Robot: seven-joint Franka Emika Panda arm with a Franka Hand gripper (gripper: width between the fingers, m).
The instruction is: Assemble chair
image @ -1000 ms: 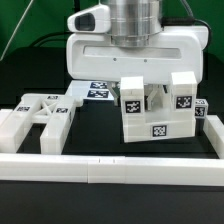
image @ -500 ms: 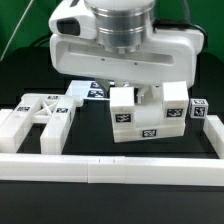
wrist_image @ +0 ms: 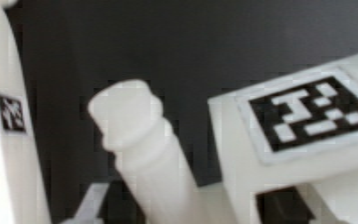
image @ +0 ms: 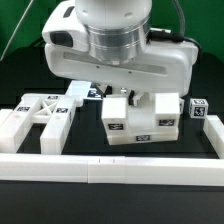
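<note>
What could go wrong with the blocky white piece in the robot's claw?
The chair piece sits tilted in the claw, so it might twist or slip out. The slotted panel lies close on the exterior view's left and the border rail just in front; either could get bumped.

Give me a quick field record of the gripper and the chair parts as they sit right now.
gripper: shut on the chair assembly, around one of its two upright posts
chair assembly: mid-table, tags facing the camera
slotted panel: exterior view's left, lying flat, apart from the assembly
small cube: exterior view's right, loose, not joined
marker board: behind, partly hidden by the arm
</note>
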